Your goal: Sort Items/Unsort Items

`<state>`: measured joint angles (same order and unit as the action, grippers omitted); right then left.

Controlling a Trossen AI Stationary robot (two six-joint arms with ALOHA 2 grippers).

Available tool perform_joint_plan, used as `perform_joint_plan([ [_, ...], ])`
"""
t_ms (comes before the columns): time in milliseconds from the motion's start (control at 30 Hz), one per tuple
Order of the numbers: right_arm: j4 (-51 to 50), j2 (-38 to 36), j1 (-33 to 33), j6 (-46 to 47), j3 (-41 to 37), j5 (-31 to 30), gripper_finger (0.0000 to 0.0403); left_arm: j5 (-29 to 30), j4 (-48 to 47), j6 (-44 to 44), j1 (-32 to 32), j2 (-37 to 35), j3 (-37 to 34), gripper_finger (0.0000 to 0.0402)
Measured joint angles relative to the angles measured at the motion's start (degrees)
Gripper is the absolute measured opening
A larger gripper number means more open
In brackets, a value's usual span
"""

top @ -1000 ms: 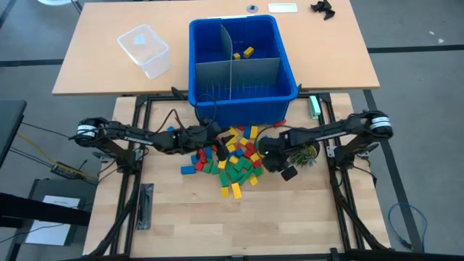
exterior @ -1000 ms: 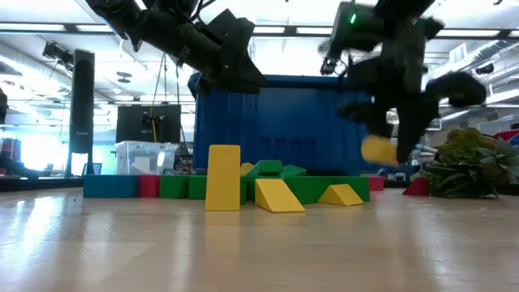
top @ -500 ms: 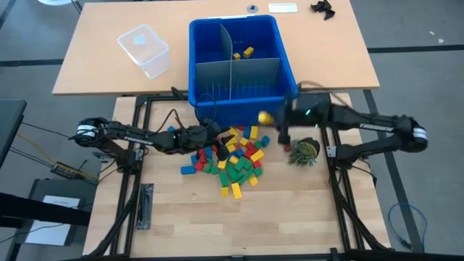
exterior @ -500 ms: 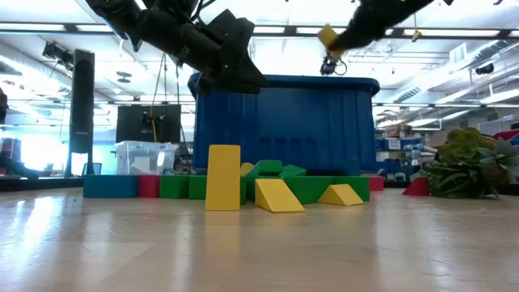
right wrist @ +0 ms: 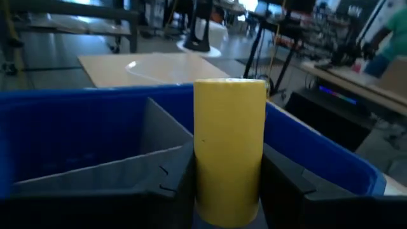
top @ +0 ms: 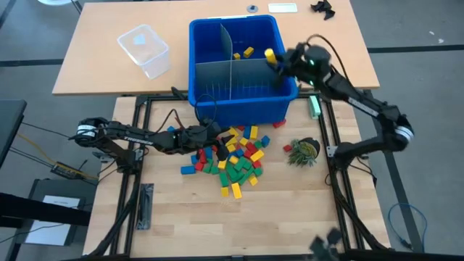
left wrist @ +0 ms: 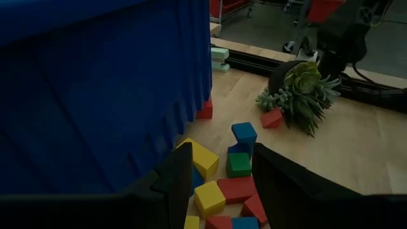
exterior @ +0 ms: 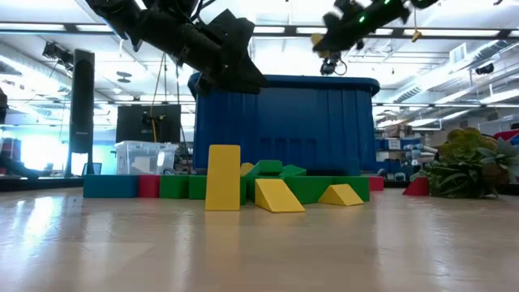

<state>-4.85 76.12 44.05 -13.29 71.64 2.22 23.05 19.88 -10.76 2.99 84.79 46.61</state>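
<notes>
Though over bin (top: 243, 109), block (right wrist: 229, 149) between right pincer (right wrist: 229, 191)

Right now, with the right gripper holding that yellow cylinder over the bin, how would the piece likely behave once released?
The yellow cylinder looks rigid and smooth, so it probably keeps its shape but could slip. Its round side suggests it may roll after landing in the bin. The right gripper carries it high on an outstretched arm, so it is likely light.

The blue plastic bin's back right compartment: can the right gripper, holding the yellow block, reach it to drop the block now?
Probably yes. The right gripper holds the yellow block above the blue plastic bin, at its right wall. That compartment is open from above; only the grey divider sheet stands beside it.
</notes>
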Motion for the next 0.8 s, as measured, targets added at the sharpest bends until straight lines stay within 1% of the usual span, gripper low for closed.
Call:
perform_joint_plan([
  [67, -0.03, 4.18, 3.04, -0.08, 2.99, 2.94, 0.0129, 0.01, -0.02, 0.02, 0.02, 0.00, 0.00, 0.0168],
  [133, 0.01, 8.36, 5.70, 1.23, 6.26, 4.22, 0.0129, 0.01, -0.01, 0.00, 0.02, 0.00, 0.00, 0.0168],
  [233, 0.24, 14.28, 9.03, 4.00, 10.73, 4.98, 0.0129, 0.02, -0.02, 0.01, 0.02, 0.00, -0.02, 0.0168],
  [433, 0.62, 23.44, 13.09, 4.22, 19.04, 5.17, 0.0129, 0.02, -0.02, 0.02, 0.00, 0.00, 0.00, 0.0168],
  [467, 1.12, 24.62, 13.41, 4.59, 20.13, 4.76, 0.0135, 0.02, -0.02, 0.00, 0.02, 0.00, 0.00, 0.0168],
  [533, 1.87, 26.65, 13.76, 6.43, 21.93, 1.73, 0.0166, 0.02, -0.01, 0.02, 0.00, 0.00, -0.01, 0.0168],
  [633, 1.77, 28.05, 13.65, 7.17, 24.15, -2.71, 0.0232, 0.02, -0.02, 0.02, 0.02, 0.00, -0.02, 0.0168],
  [733, 0.81, 27.15, 13.33, 5.99, 24.87, -3.96, 0.0287, 0.02, -0.01, 0.01, 0.01, 0.00, 0.00, 0.0168],
  [800, -1.27, 25.56, 12.67, 5.52, 24.87, -3.59, 0.0313, 0.02, 0.00, 0.00, 0.00, 0.00, -0.02, 0.0168],
])
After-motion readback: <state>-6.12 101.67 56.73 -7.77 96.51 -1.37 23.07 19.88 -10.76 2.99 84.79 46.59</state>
